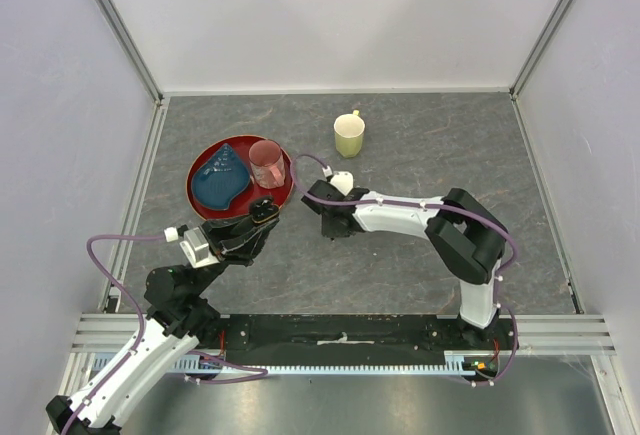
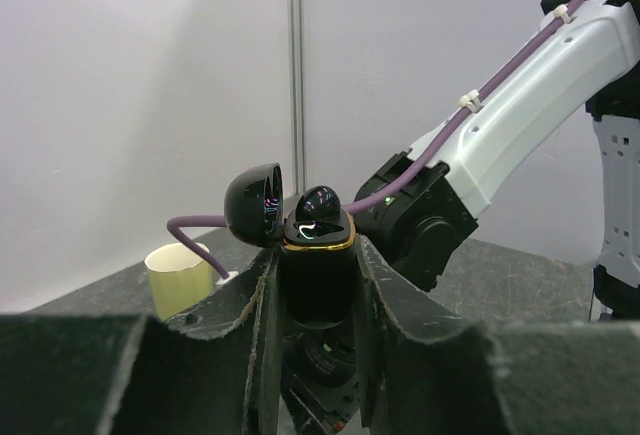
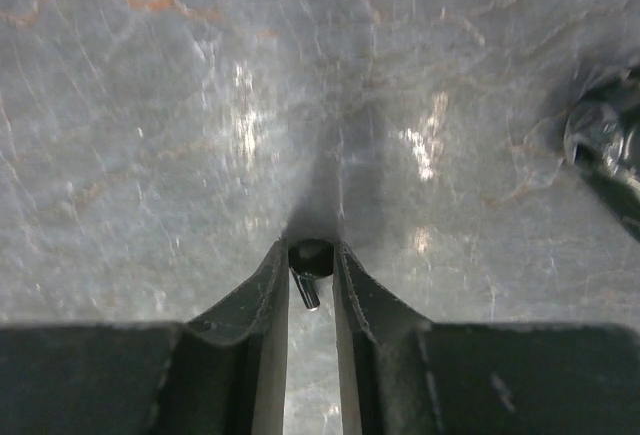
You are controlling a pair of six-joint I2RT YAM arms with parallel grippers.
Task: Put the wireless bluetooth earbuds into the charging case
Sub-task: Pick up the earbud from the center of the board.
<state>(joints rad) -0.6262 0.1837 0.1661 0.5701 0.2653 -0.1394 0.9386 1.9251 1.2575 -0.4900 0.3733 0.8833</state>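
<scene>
Right hand [image 3: 310, 252] around half-hidden earbud [image 3: 307, 291]

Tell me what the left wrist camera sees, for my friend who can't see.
The left gripper pinches a black, gold-rimmed charging case upright between its dark fingers, lid flipped open to the left. Behind it reaches the white right arm, and a yellow mug stands at the left on the gray table.
</scene>
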